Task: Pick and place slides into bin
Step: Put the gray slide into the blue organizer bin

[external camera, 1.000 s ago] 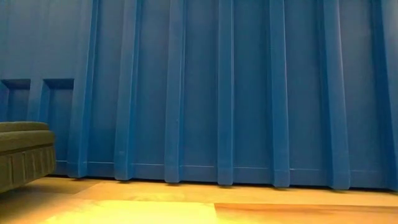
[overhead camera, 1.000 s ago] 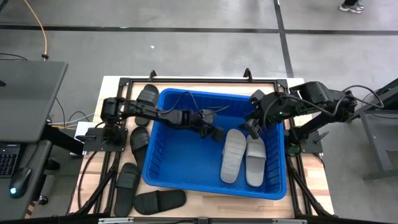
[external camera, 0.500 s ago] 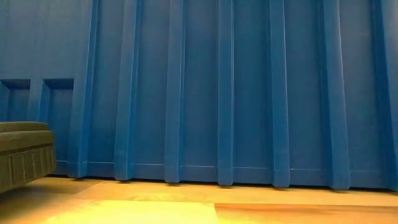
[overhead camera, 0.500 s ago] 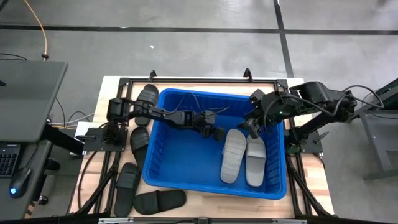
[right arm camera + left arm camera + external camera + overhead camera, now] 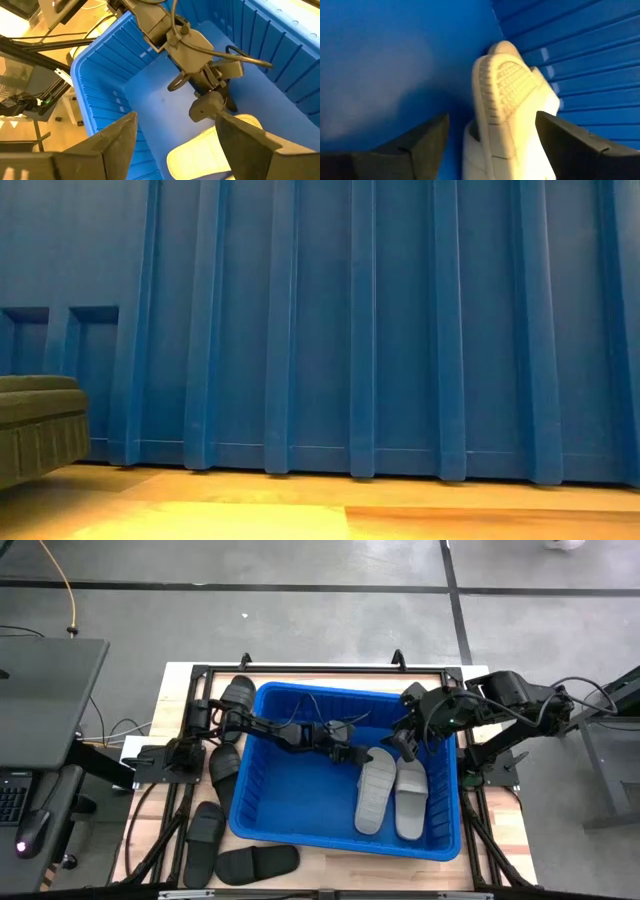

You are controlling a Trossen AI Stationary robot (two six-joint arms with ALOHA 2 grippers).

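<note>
Low view: filled by ribbed bin wall (image 5: 360, 330); arms, bin contents hidden.
Grey slides (image 5: 510, 100): heels cut off in left wrist view.

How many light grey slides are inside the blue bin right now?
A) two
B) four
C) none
A: the high view shows two light grey slides lying side by side in the bin, while the black slides lie outside it on the table.
</note>
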